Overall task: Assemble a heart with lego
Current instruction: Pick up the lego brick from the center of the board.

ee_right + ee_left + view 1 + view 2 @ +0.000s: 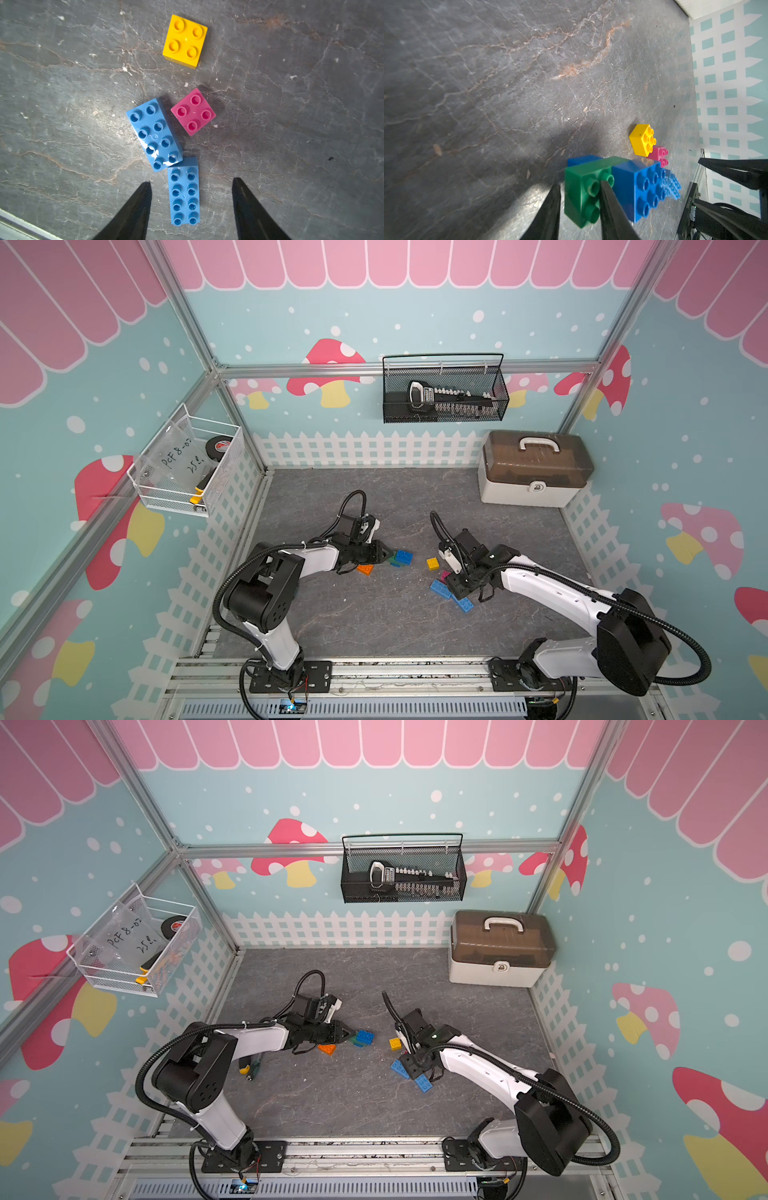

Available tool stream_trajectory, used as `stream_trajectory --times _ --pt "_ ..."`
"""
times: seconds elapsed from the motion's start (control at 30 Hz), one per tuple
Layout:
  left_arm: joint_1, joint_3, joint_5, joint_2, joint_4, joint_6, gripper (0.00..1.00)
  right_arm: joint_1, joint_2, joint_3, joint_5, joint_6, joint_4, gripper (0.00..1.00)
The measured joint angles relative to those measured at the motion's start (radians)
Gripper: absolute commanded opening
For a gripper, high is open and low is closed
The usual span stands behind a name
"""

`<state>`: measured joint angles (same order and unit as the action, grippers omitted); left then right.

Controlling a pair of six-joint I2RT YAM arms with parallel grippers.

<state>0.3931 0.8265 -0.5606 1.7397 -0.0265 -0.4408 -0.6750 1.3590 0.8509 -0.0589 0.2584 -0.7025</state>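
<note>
Right jaws, 4 o'clock, half open and empty, straddle a long light-blue brick (184, 191); close squarely on its long sides, since its twin (153, 135) touches one end. Left jaws, 9 o'clock, grip the green brick (581, 187), apparently joined to a dark-blue brick (648, 187): heart (398, 559) begun, centre of the surface (374, 622). Toolbox (534, 468), 1 o'clock, stands clear; pink (193, 112), yellow (185, 41) and orange (365, 569) lie loose.

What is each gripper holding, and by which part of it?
Left gripper: the green brick, one finger on its studded face, the other on the far side. Right gripper: nothing; its fingers stand open astride a light blue brick.
</note>
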Motion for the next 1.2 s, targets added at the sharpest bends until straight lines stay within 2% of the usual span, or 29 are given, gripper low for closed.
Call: stream_trajectory --times 0.27,0.4,0.53,0.67,0.87,1.0,1.2 --pt "0.001 0.0 0.001 0.0 0.001 0.0 0.3 0.0 0.081 -0.051 0.039 0.042 0.015 0.55" --pt "0.001 0.0 0.003 -0.001 0.001 0.0 0.3 -0.001 0.084 -0.06 0.058 0.057 0.017 0.45" --pt "0.001 0.0 0.003 -0.001 0.001 0.0 0.3 -0.014 0.088 -0.065 0.06 0.071 0.021 0.4" --pt "0.001 0.0 0.003 -0.001 0.001 0.0 0.3 -0.035 0.101 -0.072 0.064 0.079 0.023 0.29" --pt "0.002 0.0 0.004 -0.001 0.002 0.001 0.3 -0.04 0.079 -0.069 0.056 0.082 0.014 0.22" --pt "0.002 0.0 0.004 -0.001 0.002 0.003 0.3 -0.039 0.038 0.014 0.04 0.031 -0.031 0.2" --pt "0.002 0.0 0.004 -0.001 0.002 0.004 0.3 -0.027 0.071 0.27 0.079 -0.155 -0.023 0.21"
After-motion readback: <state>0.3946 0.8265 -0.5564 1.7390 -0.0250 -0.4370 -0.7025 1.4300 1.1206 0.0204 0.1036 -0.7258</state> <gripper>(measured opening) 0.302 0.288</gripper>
